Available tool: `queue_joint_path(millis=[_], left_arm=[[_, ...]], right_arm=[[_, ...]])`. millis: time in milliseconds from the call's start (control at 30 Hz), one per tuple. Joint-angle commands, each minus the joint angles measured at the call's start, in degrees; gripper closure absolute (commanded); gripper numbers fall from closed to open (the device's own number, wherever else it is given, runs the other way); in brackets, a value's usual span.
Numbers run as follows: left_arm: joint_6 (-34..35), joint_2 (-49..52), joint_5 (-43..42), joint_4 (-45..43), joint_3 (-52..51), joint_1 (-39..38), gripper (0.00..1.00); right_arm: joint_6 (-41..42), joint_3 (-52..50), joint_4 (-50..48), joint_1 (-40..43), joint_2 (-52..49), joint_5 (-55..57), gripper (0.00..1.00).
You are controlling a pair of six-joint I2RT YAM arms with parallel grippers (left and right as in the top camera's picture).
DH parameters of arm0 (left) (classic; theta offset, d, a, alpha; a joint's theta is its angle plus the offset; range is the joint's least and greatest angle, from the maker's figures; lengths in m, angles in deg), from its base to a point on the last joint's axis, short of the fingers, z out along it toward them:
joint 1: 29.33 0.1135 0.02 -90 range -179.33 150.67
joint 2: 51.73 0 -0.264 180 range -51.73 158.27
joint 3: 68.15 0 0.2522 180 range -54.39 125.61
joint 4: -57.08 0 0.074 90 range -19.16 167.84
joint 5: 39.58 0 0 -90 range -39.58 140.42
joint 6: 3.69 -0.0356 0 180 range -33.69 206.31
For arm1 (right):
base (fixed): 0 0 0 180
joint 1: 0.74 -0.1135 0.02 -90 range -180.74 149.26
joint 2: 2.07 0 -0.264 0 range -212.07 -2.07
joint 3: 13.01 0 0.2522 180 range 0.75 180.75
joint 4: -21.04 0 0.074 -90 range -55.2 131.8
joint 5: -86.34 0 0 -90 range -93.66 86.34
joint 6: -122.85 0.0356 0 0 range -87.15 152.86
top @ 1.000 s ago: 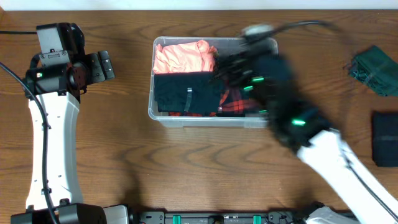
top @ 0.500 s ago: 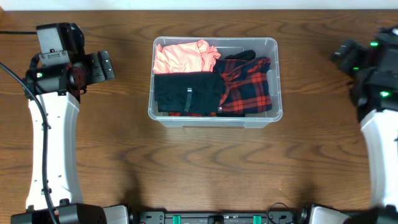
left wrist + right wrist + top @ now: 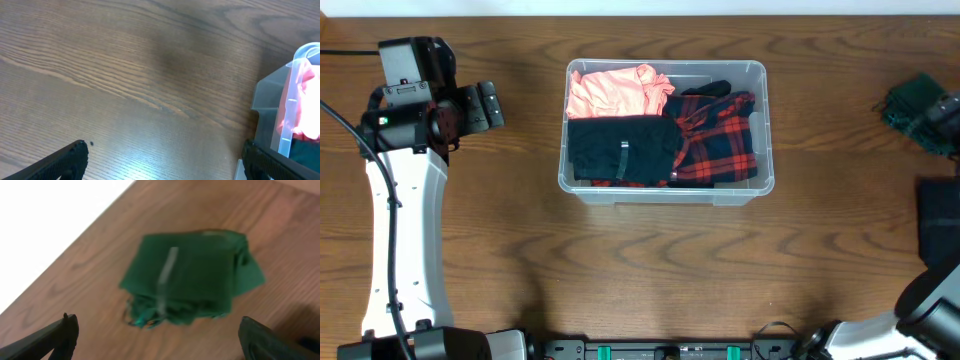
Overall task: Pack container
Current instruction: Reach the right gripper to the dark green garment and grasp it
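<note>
Three garments (image 3: 620,148) are packed side by side in the clear container (image 3: 665,192) at mid-table. The right gripper (image 3: 160,340) is held spread above the folded green garment (image 3: 192,275), presumably for a grasp. The left gripper (image 3: 165,160), also spread and empty, is parked aside.

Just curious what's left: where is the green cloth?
Overhead, the green cloth lies at the table's far right edge, beyond a dark folded garment, well right of the container.

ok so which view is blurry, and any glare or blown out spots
Right wrist view: the green cloth is soft and smeared, top left corner blown out white. Left wrist view: sharp wood grain, a dim shadow patch on the table. Overhead view: evenly lit, mostly crisp.
</note>
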Motion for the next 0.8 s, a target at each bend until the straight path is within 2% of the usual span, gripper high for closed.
queue_joint_path(millis=[0,100,200,333,533,633,767], left_arm=[[0.5,0.5,0.2,0.2,-0.2,0.2,0.02],[0.5,0.5,0.2,0.2,-0.2,0.2,0.02],[0.5,0.5,0.2,0.2,-0.2,0.2,0.02],[0.5,0.5,0.2,0.2,-0.2,0.2,0.02],[0.5,0.5,0.2,0.2,-0.2,0.2,0.02],[0.5,0.5,0.2,0.2,-0.2,0.2,0.02],[0.5,0.5,0.2,0.2,-0.2,0.2,0.02]], right_arm=[[-1.3,2.3,-0.1,2.6,-4.0,-3.5,0.01],[-2.1,7.1,3.0,4.0,-8.2,-5.6,0.01],[-3.4,15.1,11.1,4.3,-12.4,-5.7,0.01],[-5.6,30.1,25.3,3.7,-17.3,-4.1,0.01],[-4.4,51.9,43.6,4.5,-25.2,-4.0,0.01],[-4.4,56.8,48.2,5.7,-29.0,-4.1,0.01],[-4.5,57.5,50.8,7.4,-33.3,-4.1,0.01]])
